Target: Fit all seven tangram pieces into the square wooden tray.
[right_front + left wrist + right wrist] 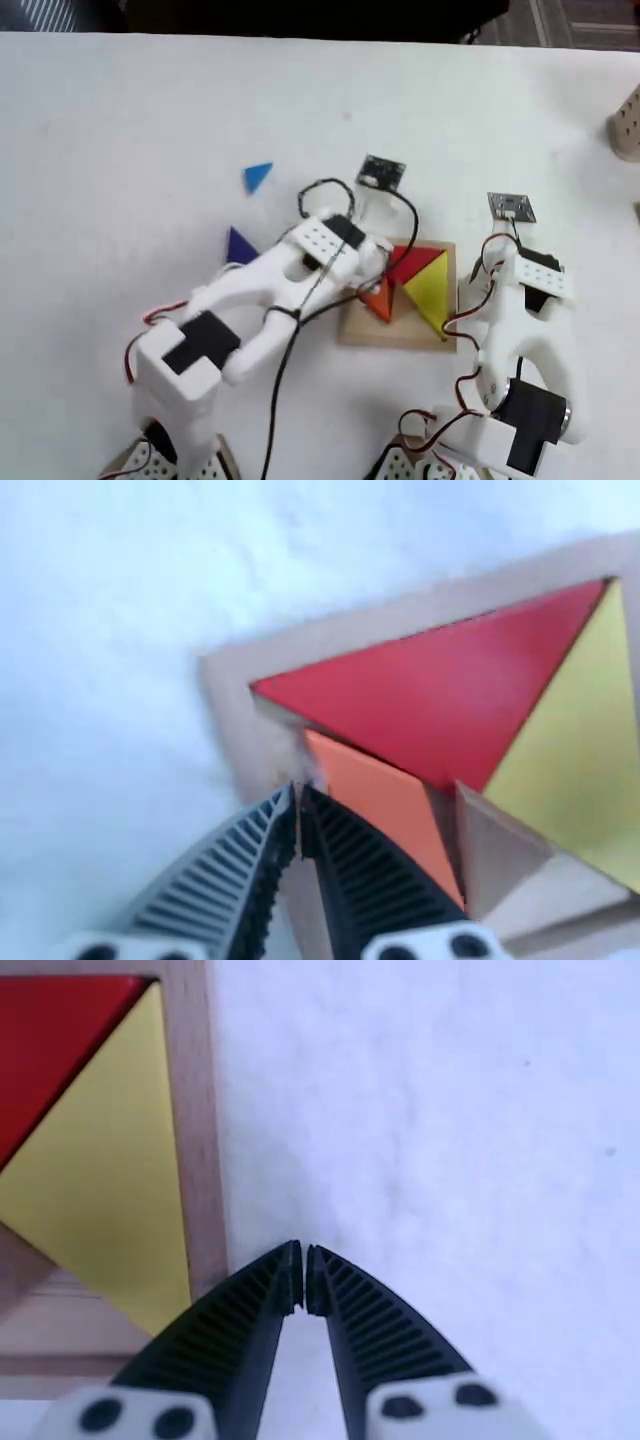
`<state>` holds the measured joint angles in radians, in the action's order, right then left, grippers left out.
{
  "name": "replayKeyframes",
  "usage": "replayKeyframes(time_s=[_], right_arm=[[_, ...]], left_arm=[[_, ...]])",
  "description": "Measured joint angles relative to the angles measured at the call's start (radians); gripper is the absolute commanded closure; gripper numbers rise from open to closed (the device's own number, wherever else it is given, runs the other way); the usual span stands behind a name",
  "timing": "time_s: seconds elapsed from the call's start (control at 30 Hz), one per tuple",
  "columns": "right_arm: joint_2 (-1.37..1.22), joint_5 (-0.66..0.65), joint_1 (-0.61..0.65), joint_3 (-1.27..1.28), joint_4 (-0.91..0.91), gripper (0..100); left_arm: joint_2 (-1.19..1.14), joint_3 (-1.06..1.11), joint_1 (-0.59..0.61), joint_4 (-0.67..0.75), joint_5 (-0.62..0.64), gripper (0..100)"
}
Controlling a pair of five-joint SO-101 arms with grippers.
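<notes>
Mid-fill, we reckon. On the counter (120, 120), the tray (400, 338) holds red triangle (412, 262), yellow triangle (432, 288), orange piece (378, 298). Left gripper (298, 805) sits at the tray's corner beside orange, fingers closed, empty. Right gripper (303, 1265) hangs just outside the rim, fingers closed, empty. Next we'd nudge the orange piece into place, with the dark blue triangle (240, 245) and light blue triangle (257, 176) both loose, well apart from the tray.

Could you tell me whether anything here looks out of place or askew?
Two pieces lie on the table outside the wooden tray: a light blue triangle and a dark blue piece. Inside, the red piece, yellow piece and orange piece look undamaged.
</notes>
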<state>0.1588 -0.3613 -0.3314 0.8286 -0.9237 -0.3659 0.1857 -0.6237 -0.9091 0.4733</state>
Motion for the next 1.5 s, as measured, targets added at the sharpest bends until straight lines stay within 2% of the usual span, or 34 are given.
replayKeyframes(time_s=[0.23,0.43,0.53,0.7,0.83,1.5], right_arm=[[0.0,0.0,0.0,0.0,0.0,98.1],[0.0,0.0,0.0,0.0,0.0,98.1],[0.0,0.0,0.0,0.0,0.0,98.1],[0.0,0.0,0.0,0.0,0.0,98.1],[0.0,0.0,0.0,0.0,0.0,98.1],[0.0,0.0,0.0,0.0,0.0,98.1]], left_arm=[[0.0,0.0,0.055,0.002,0.0,96],[0.017,-0.002,0.055,-0.037,0.0,96],[0.08,0.031,0.014,-0.041,0.0,96],[0.146,0.199,-0.1,0.117,0.0,96],[0.149,0.236,-0.121,0.201,0.0,96],[0.149,0.247,-0.115,0.215,0.0,96]])
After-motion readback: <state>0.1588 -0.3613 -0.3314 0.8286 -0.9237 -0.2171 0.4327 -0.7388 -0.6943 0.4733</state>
